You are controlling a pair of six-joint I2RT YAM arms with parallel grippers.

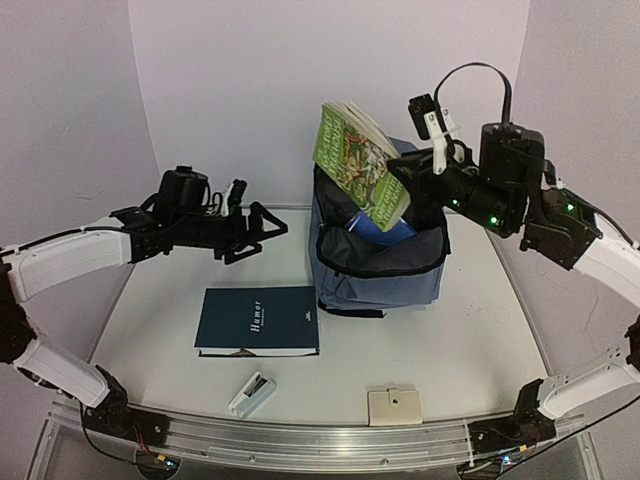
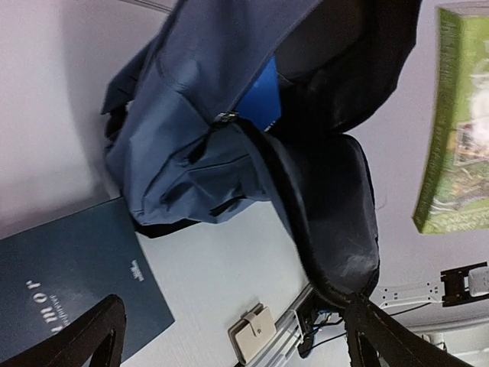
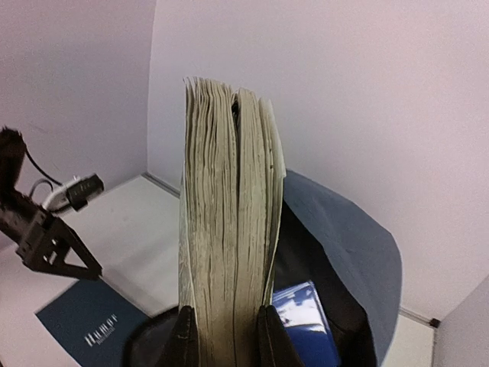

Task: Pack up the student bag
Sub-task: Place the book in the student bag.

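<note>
The student bag [image 1: 380,262] stands upright near the middle of the bench [image 1: 470,330], its main compartment unzipped and the front panel sagging forward, with a blue item [image 1: 386,224] already showing inside. We judge it soft and floppy: thin fabric that slumps, a mouth that can fold shut under a nudge, and a light body that may slide on the bench when something is pushed into it. The stiffer zip rim [image 2: 263,164] at the front of the mouth looks the best place to take hold and keep the mouth open; loose cloth would only bunch. Just above the bag's mouth, the jaws of the right arm [image 1: 500,200] pinch a thick green book [image 1: 357,165] by its lower edge, pages fanning upward. To the left of the bag, the jaws of the left arm [image 1: 180,225] are spread and empty, pointing at the bag. A dark blue book [image 1: 258,318] lies flat on the bench, in front of the bag and to its left.
</note>
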